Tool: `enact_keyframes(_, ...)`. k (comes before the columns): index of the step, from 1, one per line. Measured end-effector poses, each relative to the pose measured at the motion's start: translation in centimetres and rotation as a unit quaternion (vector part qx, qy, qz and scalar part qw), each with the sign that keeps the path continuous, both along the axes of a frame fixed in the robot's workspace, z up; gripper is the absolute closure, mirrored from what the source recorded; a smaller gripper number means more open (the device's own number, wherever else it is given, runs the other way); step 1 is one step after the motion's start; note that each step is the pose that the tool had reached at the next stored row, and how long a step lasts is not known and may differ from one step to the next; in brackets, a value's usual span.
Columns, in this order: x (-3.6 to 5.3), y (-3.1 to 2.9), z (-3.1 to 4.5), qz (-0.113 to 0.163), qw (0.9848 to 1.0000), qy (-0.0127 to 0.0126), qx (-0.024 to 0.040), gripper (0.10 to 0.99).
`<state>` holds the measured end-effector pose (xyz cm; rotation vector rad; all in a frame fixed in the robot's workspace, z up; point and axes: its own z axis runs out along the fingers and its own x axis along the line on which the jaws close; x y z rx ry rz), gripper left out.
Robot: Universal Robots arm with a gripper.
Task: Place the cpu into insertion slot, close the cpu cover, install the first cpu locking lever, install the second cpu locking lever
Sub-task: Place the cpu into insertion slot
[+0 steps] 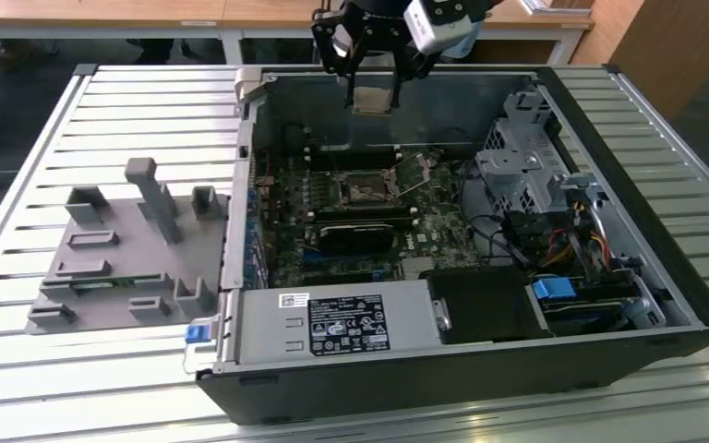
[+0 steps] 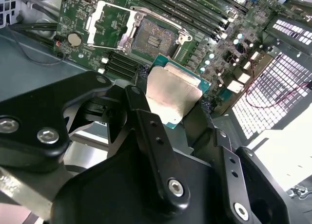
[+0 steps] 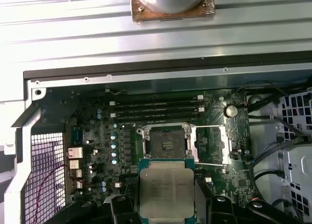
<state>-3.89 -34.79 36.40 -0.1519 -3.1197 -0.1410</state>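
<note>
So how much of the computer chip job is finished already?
Only the pick-up looks done: the claw holds the cpu up in the air. The insertion slot is empty and the cpu cover lies flipped open beside it. Putting the chip in, closing the cover and fastening both locking levers are all left.

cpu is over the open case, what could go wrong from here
1. The gripper pinches the cpu by two edges; it might slip or tilt and seat crooked in the insertion slot.
2. The cpu cover lies flipped open beside the slot; an off-line descent could snag it.
</note>
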Motion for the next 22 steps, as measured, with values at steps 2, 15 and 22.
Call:
enact_keyframes(2,0.0,0.0,-0.01,-0.004,1.0,0.0,0.0,0.545)
enact_keyframes(15,-0.05,0.0,-0.08,-0.025,0.9997,0.0,0.0,0.545)
enact_keyframes(22,-0.08,0.0,-0.13,-0.036,0.9993,0.0,0.0,0.545)
